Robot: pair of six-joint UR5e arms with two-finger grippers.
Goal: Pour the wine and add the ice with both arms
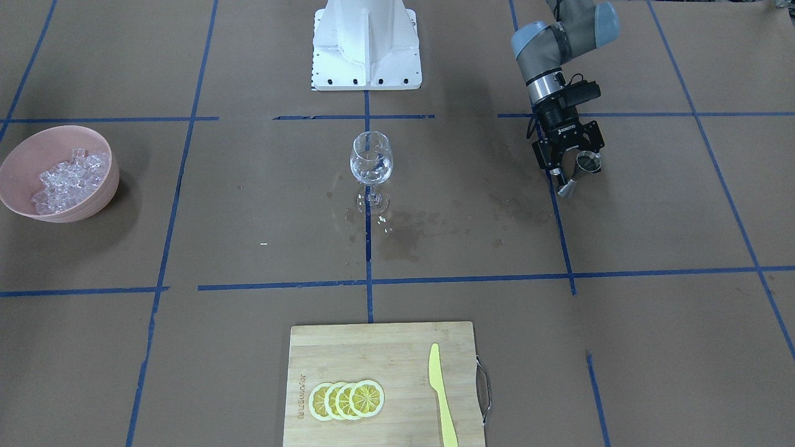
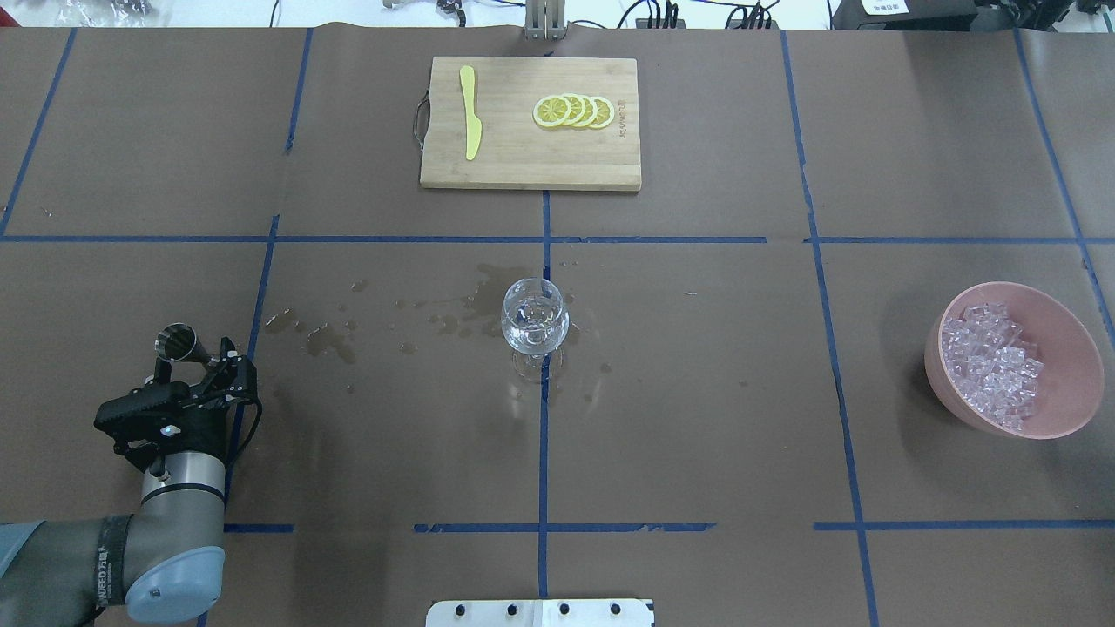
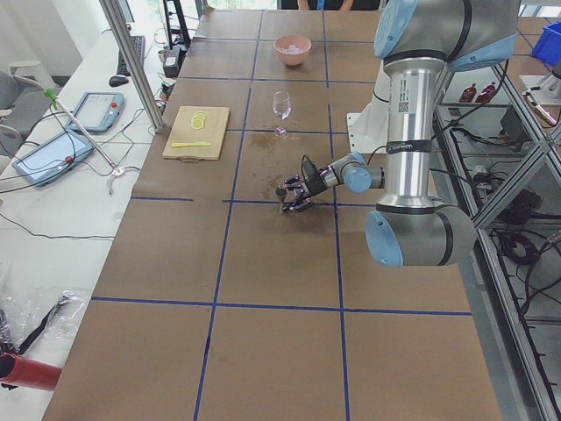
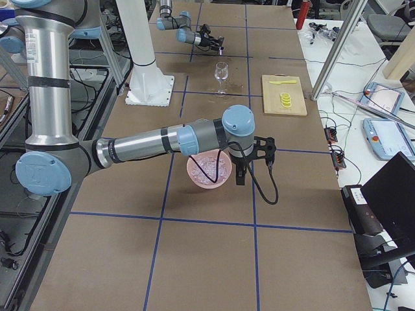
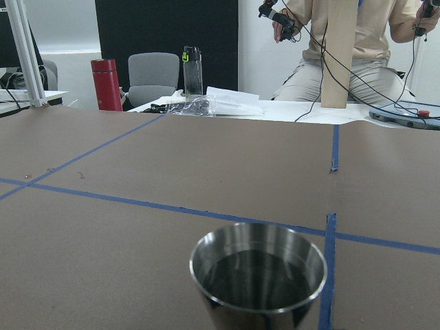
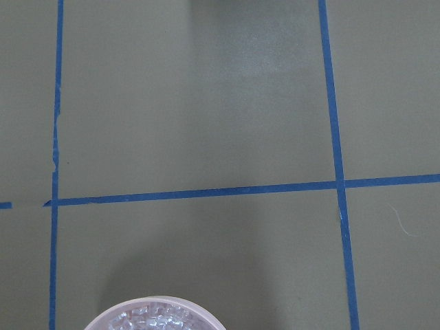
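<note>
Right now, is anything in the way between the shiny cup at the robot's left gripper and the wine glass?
No, nothing I can see. The left gripper is open around the shiny cup, and between it and the wine glass lies only flat brown paper with a few wet stains.

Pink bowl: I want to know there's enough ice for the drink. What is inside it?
The pink bowl holds a heap of clear ice chunks against one side; bare pink wall shows opposite. Its bottom under the heap is covered, so meltwater cannot be judged.
</note>
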